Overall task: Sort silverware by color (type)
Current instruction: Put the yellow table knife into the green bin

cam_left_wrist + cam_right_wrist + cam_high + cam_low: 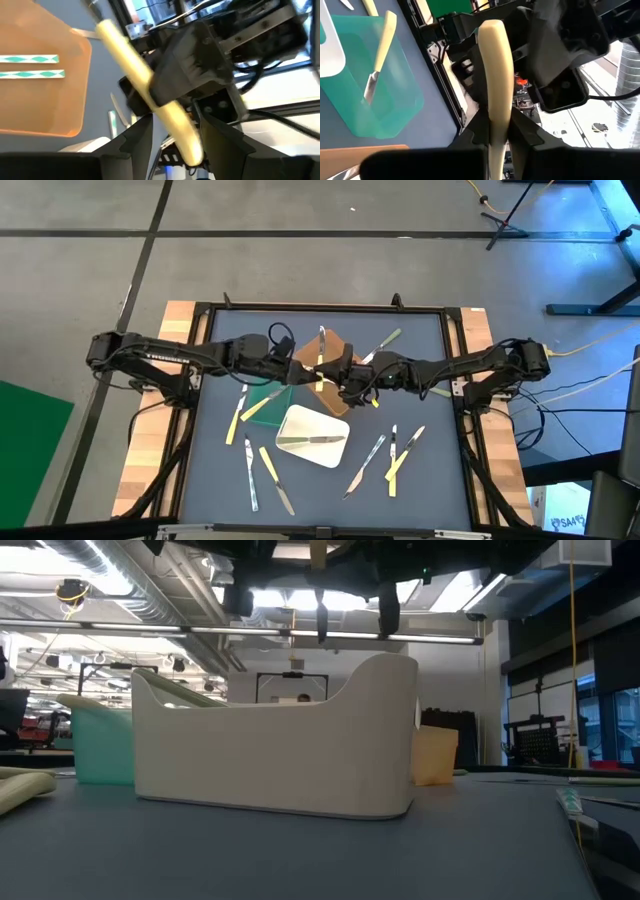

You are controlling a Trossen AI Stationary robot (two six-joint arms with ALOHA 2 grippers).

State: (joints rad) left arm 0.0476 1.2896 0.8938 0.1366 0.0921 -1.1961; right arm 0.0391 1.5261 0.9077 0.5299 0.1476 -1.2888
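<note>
- Your right gripper point(499, 131) is clamped on a pale yellow-handled utensil point(495, 75), held up over the table's middle, above the brown tray point(322, 356).
- Your left gripper point(175, 131) faces it with fingers part open, one on each side of the same handle; I judge a handover is next.
- The handle's long axis runs crosswise to the right fingers and crosses the left gap at a slant.
- Its working end is hidden, so you cannot tell which way it points.
- The green tray point(375, 85) already holds one yellow-handled knife point(379, 59).
</note>
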